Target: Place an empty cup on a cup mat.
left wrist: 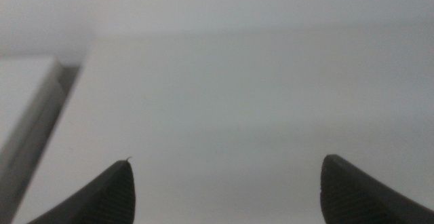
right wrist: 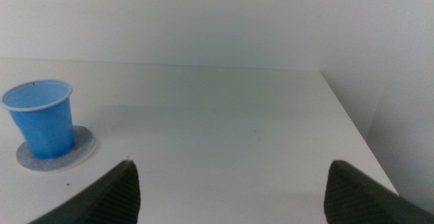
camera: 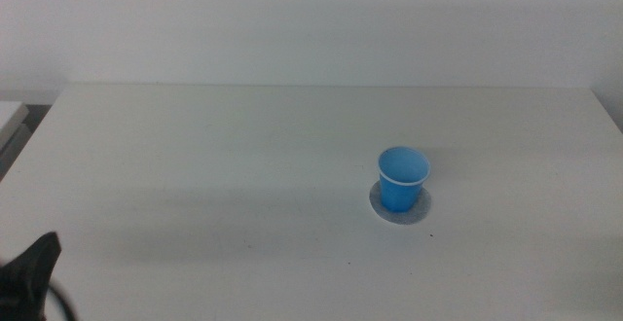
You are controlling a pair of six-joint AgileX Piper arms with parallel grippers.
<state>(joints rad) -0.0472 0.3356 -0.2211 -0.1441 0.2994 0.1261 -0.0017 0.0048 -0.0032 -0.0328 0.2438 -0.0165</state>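
Note:
The blue cup [camera: 402, 178] stands upright on the grey cup mat [camera: 401, 211], right of the table's middle. Both also show in the right wrist view: the cup [right wrist: 41, 118] on the mat [right wrist: 81, 144], well apart from my right gripper [right wrist: 230, 190], which is open and empty. The right arm is out of the middle view. My left gripper [left wrist: 227, 190] is open and empty over bare table; in the middle view only its dark tip [camera: 29, 267] shows at the bottom left corner, far from the cup.
The white table [camera: 243, 156] ends at a far edge below a white wall. A pale block [camera: 10, 117] lies beyond the table's left edge, also in the left wrist view [left wrist: 27, 102]. The table's right edge shows in the right wrist view [right wrist: 359, 142].

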